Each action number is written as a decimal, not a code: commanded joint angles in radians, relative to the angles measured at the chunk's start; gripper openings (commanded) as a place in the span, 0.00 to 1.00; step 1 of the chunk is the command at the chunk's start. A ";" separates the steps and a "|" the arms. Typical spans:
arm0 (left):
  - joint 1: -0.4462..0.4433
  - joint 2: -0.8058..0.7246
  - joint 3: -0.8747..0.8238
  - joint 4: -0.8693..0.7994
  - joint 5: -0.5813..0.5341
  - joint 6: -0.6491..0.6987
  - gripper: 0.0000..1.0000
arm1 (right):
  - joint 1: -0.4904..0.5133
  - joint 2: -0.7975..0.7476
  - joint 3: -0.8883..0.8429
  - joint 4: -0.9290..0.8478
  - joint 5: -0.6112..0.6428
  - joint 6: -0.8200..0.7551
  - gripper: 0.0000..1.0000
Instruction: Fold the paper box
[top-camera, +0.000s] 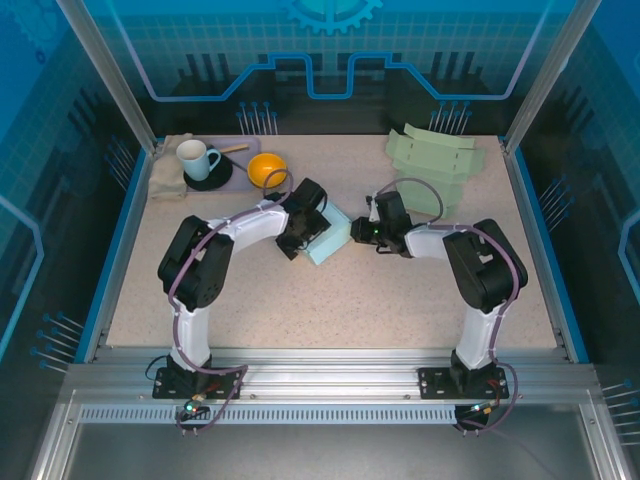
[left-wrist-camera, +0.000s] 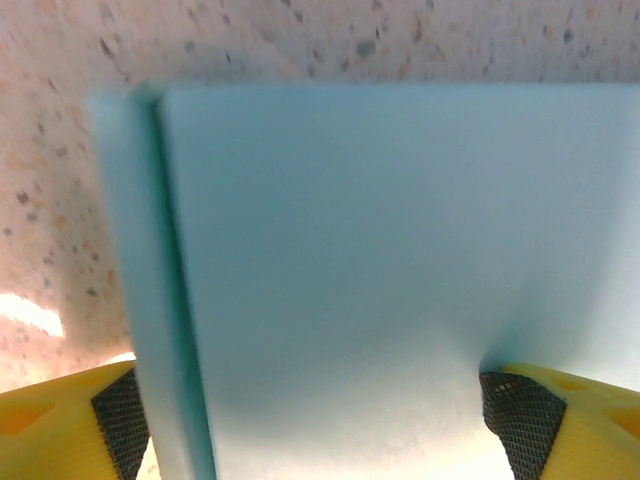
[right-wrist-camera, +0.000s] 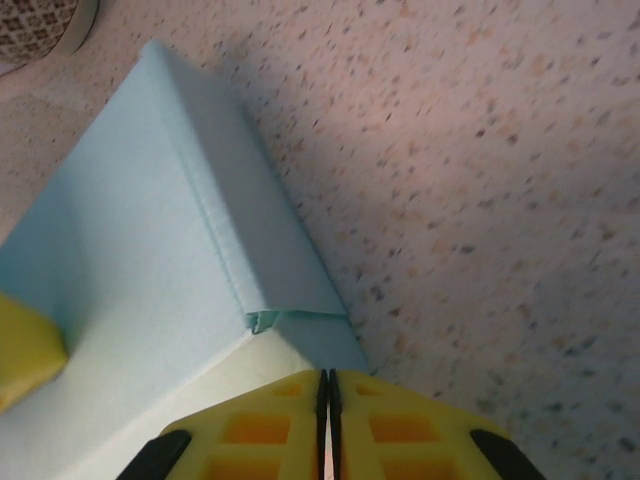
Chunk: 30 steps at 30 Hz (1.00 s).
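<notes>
Currently late in the fold, I'd say: the paper box (top-camera: 328, 243) sits mid-bench, between the two arms, and already reads as a closed shape with creased sides.

- Left pincer (left-wrist-camera: 320, 425): jaws wide, one finger off the box's edge and the other over its broad panel. The right pad (left-wrist-camera: 520, 420) is over the panel and the left pad is hard by the box side. Looks like a press on the box, acting as the anchor.
- Right pincer (right-wrist-camera: 326, 380): fingers together, nothing between them. Tips are just beside the box's near corner, where a small tab (right-wrist-camera: 262, 321) pokes out at the end of a long fold line.

Judgement: the step in hand is seating that corner tab or flap. The next move calls for a short push from the closed right tips along the fold while the left holds firm. Thin card, so too much force buckles the panel, and a skewed push pops the crease.

Edges and room:
- Bare bench (top-camera: 330, 310) on the near side and to the right of the box, so the right arm has plenty of room to sweep.
- Bowl (top-camera: 266, 170) is close behind the left wrist, so backing that arm away is tight.
- Mug (top-camera: 196, 158) and cloth (top-camera: 165, 175) sit far left, well apart.
- Stack of green flat cutouts (top-camera: 435, 160) is far right, clear of the right arm.
</notes>
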 joint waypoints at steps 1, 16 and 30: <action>-0.054 0.030 -0.051 -0.139 0.107 0.029 0.92 | -0.012 0.039 0.043 -0.066 -0.048 -0.051 0.13; -0.052 -0.163 -0.025 -0.170 0.073 0.259 0.99 | -0.069 0.011 0.134 -0.312 -0.079 -0.128 0.15; 0.128 -0.066 0.112 0.009 0.209 0.854 0.94 | -0.076 0.022 0.229 -0.470 -0.119 -0.161 0.14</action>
